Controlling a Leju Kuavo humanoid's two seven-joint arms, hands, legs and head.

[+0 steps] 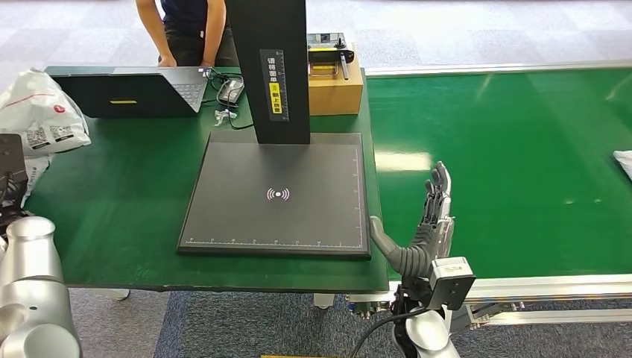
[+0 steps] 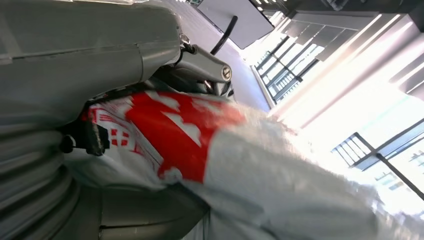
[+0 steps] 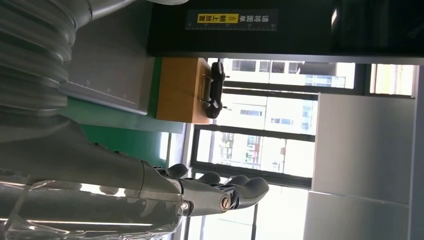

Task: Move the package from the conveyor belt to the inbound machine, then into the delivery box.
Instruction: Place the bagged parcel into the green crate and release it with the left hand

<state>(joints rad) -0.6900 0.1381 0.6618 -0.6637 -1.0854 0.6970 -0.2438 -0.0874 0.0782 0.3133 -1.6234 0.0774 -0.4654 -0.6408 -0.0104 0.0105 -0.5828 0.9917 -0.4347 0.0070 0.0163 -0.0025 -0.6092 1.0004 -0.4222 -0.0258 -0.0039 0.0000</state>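
Note:
A white package with a red logo and printed labels [image 1: 39,112] is at the far left, over the table's left edge. My left hand [image 1: 10,175] is against its lower part. In the left wrist view the package [image 2: 175,125] lies in the hand [image 2: 150,70], with the grey thumb [image 2: 202,65] across it. My right hand [image 1: 436,216] is open, fingers straight, over the near left part of the green conveyor belt [image 1: 514,149]. The right wrist view also shows this hand [image 3: 215,192] holding nothing. The inbound machine's black platform [image 1: 276,224] with its dark column [image 1: 272,67] is bare.
A second white package [image 1: 624,162] shows at the belt's right edge. A laptop [image 1: 134,89], cables and a cardboard box [image 1: 335,89] stand at the back of the green table [image 1: 112,224]. A person [image 1: 186,30] stands behind the laptop.

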